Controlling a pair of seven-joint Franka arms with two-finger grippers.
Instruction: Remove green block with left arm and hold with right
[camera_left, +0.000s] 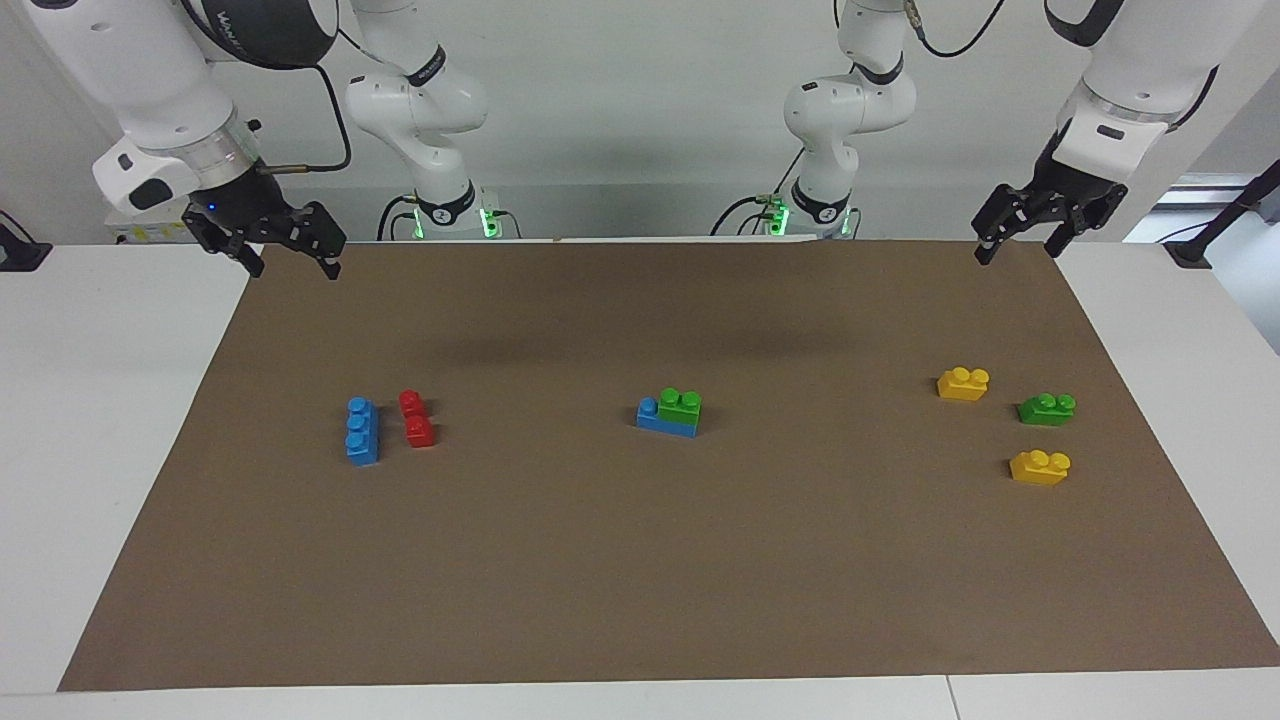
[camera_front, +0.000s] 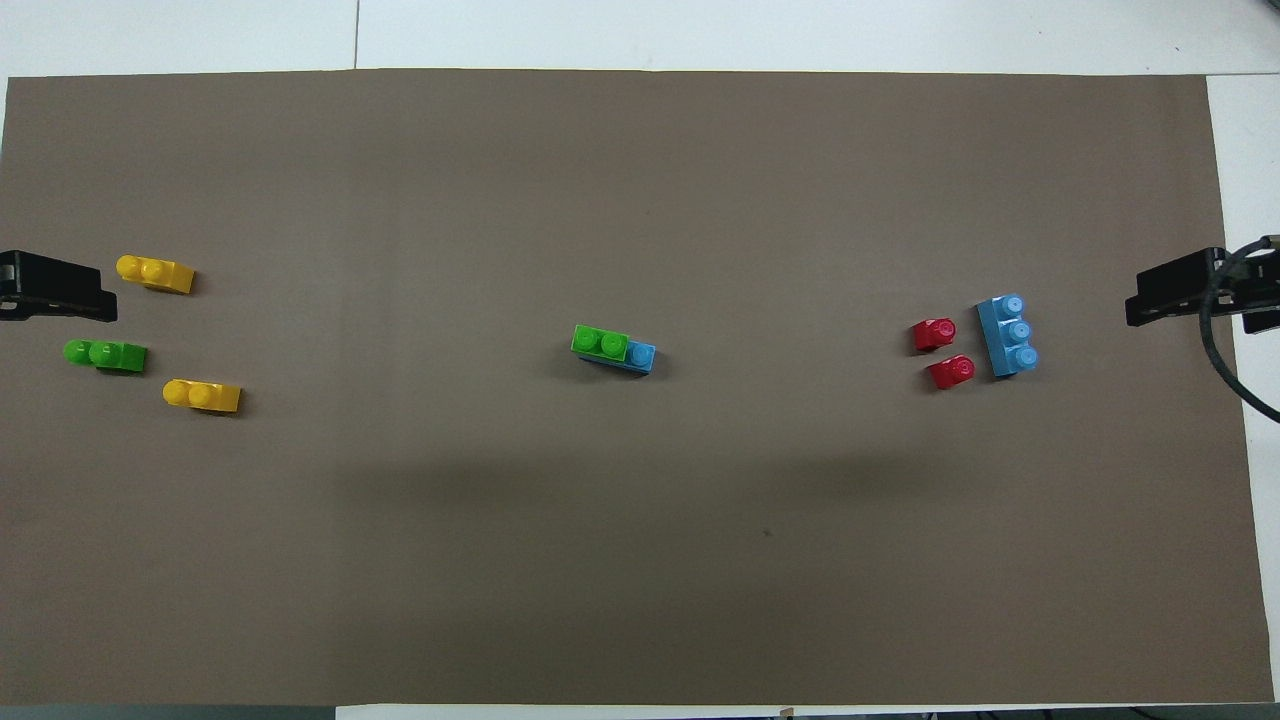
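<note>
A green block (camera_left: 680, 405) sits stacked on a blue brick (camera_left: 655, 421) at the middle of the mat; the pair also shows in the overhead view (camera_front: 600, 342). A second green block (camera_left: 1046, 409) lies loose toward the left arm's end, also in the overhead view (camera_front: 105, 354). My left gripper (camera_left: 1017, 252) hangs open and empty above the mat's corner by its base, and shows at the overhead view's edge (camera_front: 50, 287). My right gripper (camera_left: 293, 264), with a blue wrist light, hangs open and empty above the other corner nearest the robots (camera_front: 1175, 295).
Two yellow bricks (camera_left: 963, 384) (camera_left: 1039, 467) flank the loose green block. A blue three-stud brick (camera_left: 362, 431) and two red bricks (camera_left: 416, 418) lie toward the right arm's end. The brown mat (camera_left: 640, 580) covers the white table.
</note>
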